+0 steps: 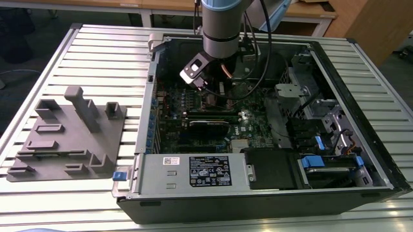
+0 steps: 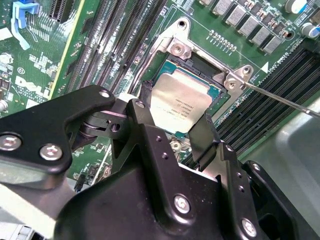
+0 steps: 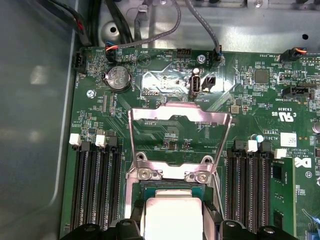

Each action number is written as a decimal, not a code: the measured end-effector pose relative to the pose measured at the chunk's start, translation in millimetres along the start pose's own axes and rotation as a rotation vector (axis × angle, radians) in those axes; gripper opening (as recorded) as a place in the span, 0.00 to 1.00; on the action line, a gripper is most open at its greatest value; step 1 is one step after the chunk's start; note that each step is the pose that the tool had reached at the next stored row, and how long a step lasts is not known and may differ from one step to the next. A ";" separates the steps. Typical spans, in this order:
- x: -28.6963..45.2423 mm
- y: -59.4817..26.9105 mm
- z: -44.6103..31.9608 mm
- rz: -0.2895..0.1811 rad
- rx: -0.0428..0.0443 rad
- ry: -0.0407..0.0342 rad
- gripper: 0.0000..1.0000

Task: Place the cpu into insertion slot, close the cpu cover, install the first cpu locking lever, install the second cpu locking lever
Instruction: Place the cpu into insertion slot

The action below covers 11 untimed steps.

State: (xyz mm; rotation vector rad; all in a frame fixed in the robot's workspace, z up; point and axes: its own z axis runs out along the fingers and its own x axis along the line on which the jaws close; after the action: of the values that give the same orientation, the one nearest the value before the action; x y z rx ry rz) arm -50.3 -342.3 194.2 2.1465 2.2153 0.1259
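An open computer case (image 1: 258, 205) lies on a slatted metal table (image 1: 96, 48). Beside it, toward the exterior view's left, sits a grey moulded fixture (image 1: 67, 140). Inside, what looks like a coin battery (image 3: 117, 78) sits near long black memory slots (image 3: 95, 190).

The jaws cover part of the cpu (image 2: 179, 102).

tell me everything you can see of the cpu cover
The cpu cover is a thin, shiny silvery metal frame with a large cut-out middle, through which the green board shows. It stands swung open, away from the insertion slot, hinged at the slot's edge beside two screwed tabs. How steeply it leans cannot be told. The tool is apart from it.
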 end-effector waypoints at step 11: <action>0.6 -0.6 -0.1 0.015 -0.0001 -0.0016 0.54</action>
State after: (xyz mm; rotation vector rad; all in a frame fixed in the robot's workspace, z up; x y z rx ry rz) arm -50.9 -341.7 194.3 2.1630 2.1984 0.1249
